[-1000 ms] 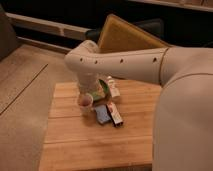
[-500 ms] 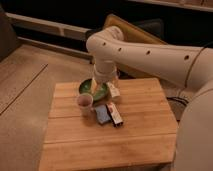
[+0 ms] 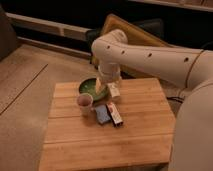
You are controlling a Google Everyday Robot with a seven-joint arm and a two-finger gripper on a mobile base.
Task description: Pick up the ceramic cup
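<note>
The ceramic cup (image 3: 85,102), small and pale beige-pink with a reddish inside, stands upright on the wooden table (image 3: 75,145), left of the middle. The wider green bowl (image 3: 88,88) sits just behind it. My gripper (image 3: 107,83) hangs from the white arm (image 3: 150,57) over the bowl's right side, behind and to the right of the cup, and does not touch the cup.
A blue packet (image 3: 102,114) and a narrow red-and-white bar (image 3: 116,114) lie right of the cup. A small white packet (image 3: 114,90) lies by the bowl. A chair with a tan board (image 3: 145,32) stands behind the table. My arm crosses the right side.
My arm has swung up and to the right, uncovering the table. The gripper has moved a little to the right, still over the bowl. The cup has not moved.
</note>
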